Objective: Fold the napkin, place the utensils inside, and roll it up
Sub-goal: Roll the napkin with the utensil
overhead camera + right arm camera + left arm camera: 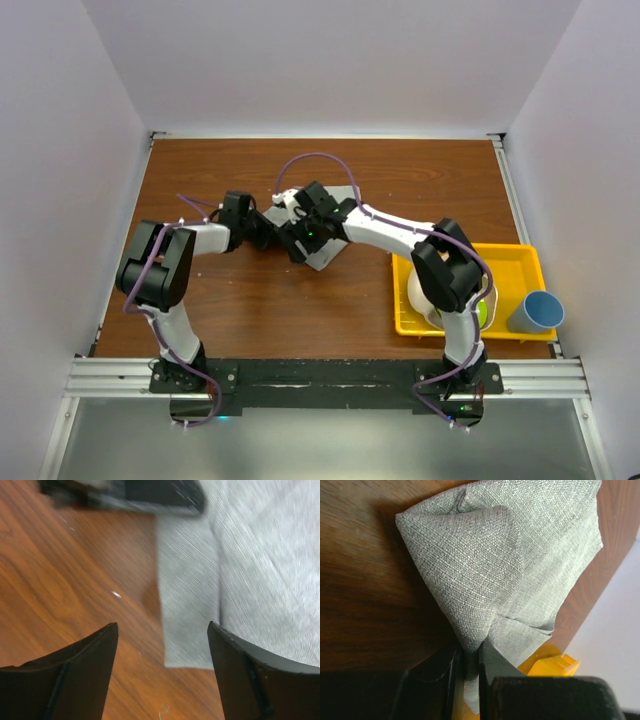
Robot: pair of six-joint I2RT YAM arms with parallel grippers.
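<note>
On the top camera I see the napkin (325, 258) about the middle of the tabletop (400, 180), with the left gripper (268, 238) and the right gripper (300, 248) both at it. On the left wrist camera, the left fingers (495, 666) are closed on one corner of the napkin, which spreads folded over the tabletop. On the right wrist camera, the right fingers (85, 670) stand wide apart, holding nothing, a folded edge of the napkin between them.
</note>
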